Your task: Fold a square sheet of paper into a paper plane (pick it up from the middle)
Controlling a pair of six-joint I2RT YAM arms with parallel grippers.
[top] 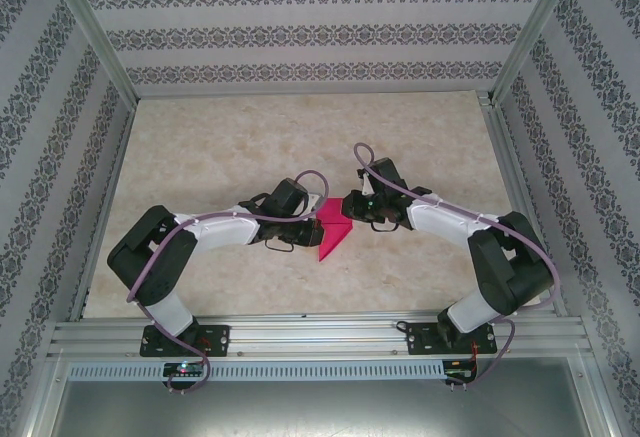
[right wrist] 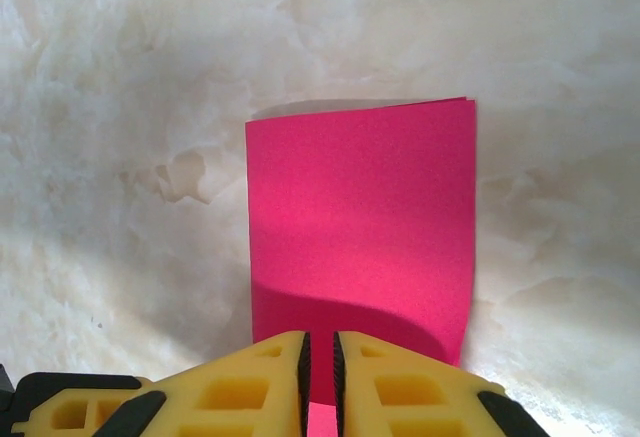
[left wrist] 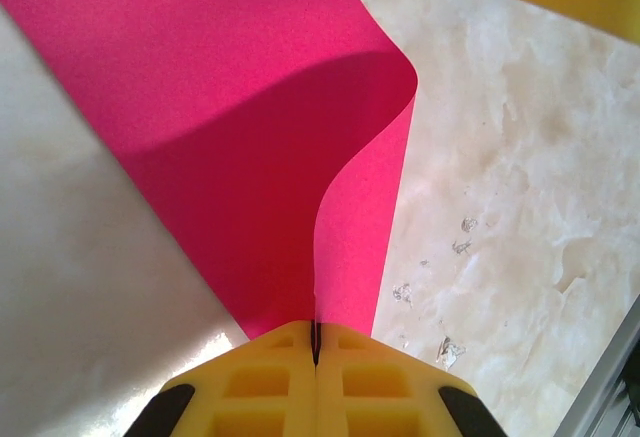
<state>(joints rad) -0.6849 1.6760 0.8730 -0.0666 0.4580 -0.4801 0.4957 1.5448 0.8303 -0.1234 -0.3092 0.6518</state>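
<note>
Item inspected: the square sheet of paper (top: pixel 333 229), magenta-pink, sits at the middle of the table (top: pixel 220 147), directly between the two arms' ends. The left gripper (left wrist: pixel 315 342) is clamped on one edge of the sheet, jaws meeting with no gap. The right gripper (right wrist: pixel 320 352) has its jaws a slit apart with nothing between them, over the folded part of the sheet. Handling assessment: very light, thin and limp. Ahead of the left pinch it bows into an S-curve, so it is judged unable to keep its shape unsupported. The far edge in the right wrist view shows doubled layers, which look stiffer. Risks: stray creases, tearing, slipping. Recommended hold: a shallow pinch on an edge or along the fold, both ends supported
</note>
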